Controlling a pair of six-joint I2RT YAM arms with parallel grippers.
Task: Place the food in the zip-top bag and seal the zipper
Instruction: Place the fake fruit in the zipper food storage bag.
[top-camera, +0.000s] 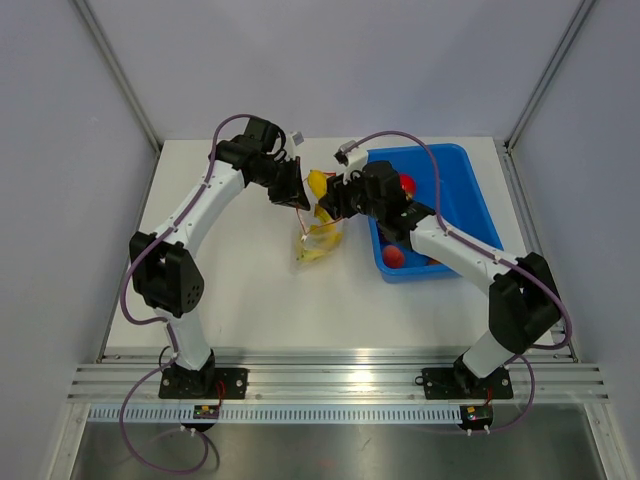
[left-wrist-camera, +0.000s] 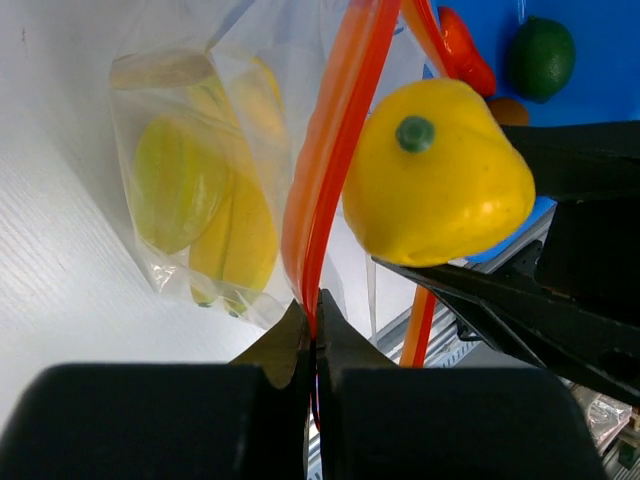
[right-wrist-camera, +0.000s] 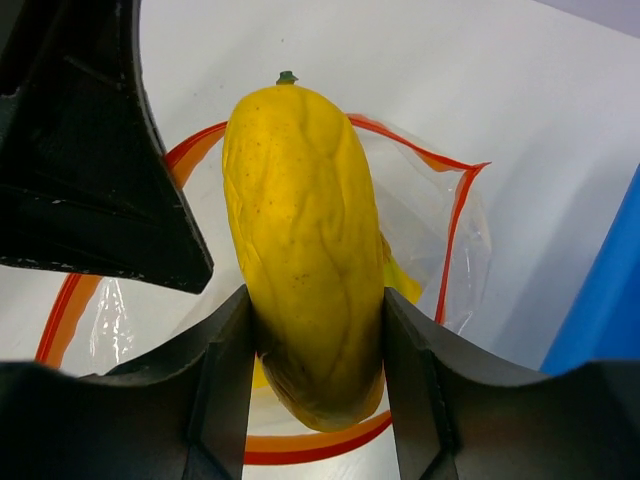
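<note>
Nearest us, over the counter (top-camera: 250, 290), the zip-top bag (top-camera: 318, 247) hung slack, yellow shapes (left-wrist-camera: 215, 200) showing through it; our left gripper (left-wrist-camera: 312, 312) was pinched tight on the zipper (left-wrist-camera: 332, 150), holding the mouth up; our right gripper (right-wrist-camera: 318, 345) was clamped on the yellow vegetable (right-wrist-camera: 300, 210), at the bag's open mouth; beyond stood the blue bin (top-camera: 455, 180).

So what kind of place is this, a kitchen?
Probably a robot test lab, not a kitchen: a left arm and right arm bolted to a metal rail, a white table walled by plain grey panels, and a red toy tomato in a blue bin.
</note>
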